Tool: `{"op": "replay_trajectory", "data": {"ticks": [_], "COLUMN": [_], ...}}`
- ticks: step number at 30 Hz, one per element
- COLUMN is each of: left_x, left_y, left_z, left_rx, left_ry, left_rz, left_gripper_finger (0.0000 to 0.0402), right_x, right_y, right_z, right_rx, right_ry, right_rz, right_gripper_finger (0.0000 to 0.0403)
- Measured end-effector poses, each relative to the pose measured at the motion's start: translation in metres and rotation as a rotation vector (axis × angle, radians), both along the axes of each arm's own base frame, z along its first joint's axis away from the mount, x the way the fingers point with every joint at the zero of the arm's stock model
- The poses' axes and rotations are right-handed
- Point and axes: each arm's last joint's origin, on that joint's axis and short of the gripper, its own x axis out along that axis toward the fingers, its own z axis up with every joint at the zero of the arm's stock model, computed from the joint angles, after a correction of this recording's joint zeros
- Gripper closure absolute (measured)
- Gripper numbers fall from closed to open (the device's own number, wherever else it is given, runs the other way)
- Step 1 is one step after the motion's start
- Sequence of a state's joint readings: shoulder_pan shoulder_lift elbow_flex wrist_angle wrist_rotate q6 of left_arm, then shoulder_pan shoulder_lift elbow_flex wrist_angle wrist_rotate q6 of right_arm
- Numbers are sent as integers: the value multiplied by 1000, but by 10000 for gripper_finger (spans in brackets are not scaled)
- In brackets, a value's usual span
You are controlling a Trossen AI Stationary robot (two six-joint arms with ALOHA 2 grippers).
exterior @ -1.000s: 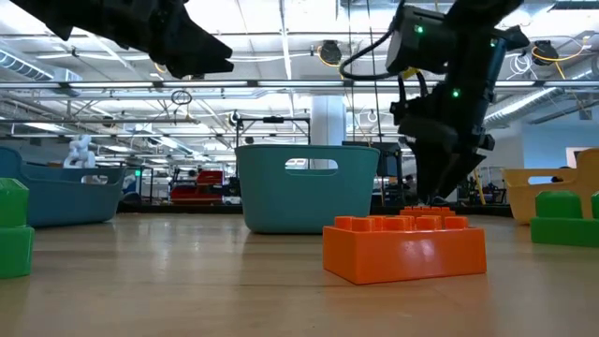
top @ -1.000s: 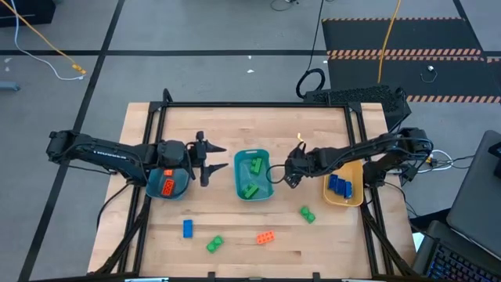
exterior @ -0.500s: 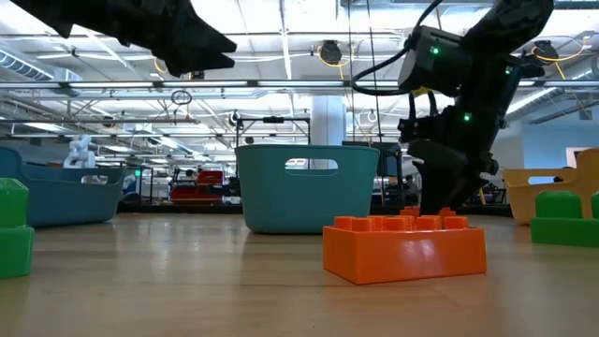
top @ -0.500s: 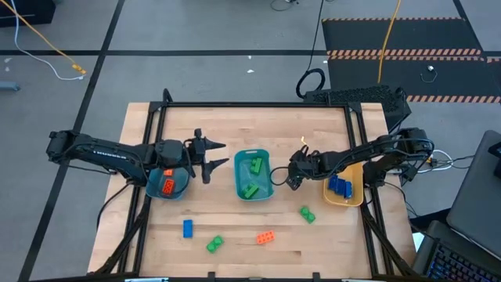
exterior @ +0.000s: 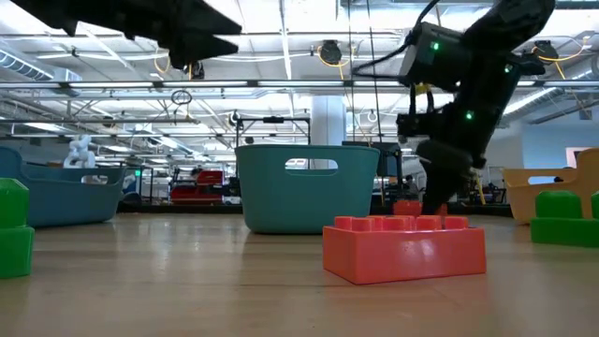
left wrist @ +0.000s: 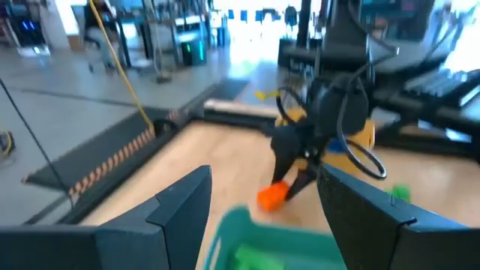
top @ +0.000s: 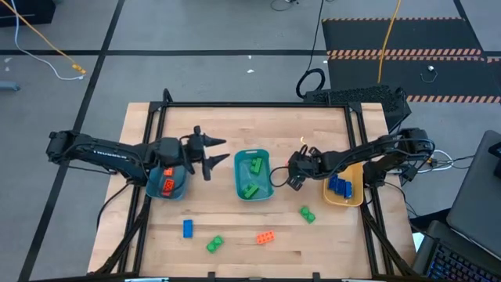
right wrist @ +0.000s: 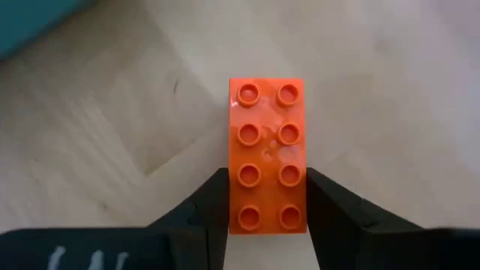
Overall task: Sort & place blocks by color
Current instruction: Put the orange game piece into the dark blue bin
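1. The right gripper has its fingers closed on the sides of an orange block, studs up over the bare wooden table; in the high view this gripper sits just right of the middle teal bin, apparently so the block can be carried left to its own colour.
2. The left gripper waits with fingers spread wide and nothing between them, between the left bin, which holds orange blocks, and the middle bin.
3. Green blocks lie in the middle bin and blue blocks in the yellow-tan bowl.
4. 4 loose blocks remain at the table's front: blue, green, orange and green.
5. No brand, label or writing can be read.
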State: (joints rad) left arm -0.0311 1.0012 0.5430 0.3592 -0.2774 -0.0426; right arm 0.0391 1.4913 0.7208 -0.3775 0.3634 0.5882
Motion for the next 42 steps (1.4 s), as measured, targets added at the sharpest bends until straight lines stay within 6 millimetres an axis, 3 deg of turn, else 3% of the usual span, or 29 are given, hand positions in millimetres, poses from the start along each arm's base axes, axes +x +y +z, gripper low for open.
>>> {"op": "replay_trajectory", "data": {"ticks": [6,9,14,17,20,29,35,42], "left_x": [1,3,7,10,16,50,75,88], "left_y": [-3,-5,-4,-2,-1,-4,-6,-7], "left_z": [9,12,19,15,11,-10,-7,-8], "left_rx": [-5,-2,-20,-30,-62,-112,-79,-42], "left_ry": [-98,-138,-236,-222,-229,-217,-159,-128], "left_rz": [-92,-185,-167,-159,-150,-167,-217,-217], "left_gripper_finger": [158,158,158,157,152,136,135,135], "right_x": [0,3,9,10,14,37,42,42], "right_y": [-4,-2,5,5,4,8,9,9], "right_z": [35,67,128,143,142,116,111,112], "right_rx": [-203,-312,-449,-449,-429,-368,-327,-317], "right_ry": [-140,-334,-777,-934,-965,-946,-961,-966], "right_rz": [78,175,391,492,534,582,584,578], "right_gripper_finger": [275,275,275,275,275,275,275,275]}}
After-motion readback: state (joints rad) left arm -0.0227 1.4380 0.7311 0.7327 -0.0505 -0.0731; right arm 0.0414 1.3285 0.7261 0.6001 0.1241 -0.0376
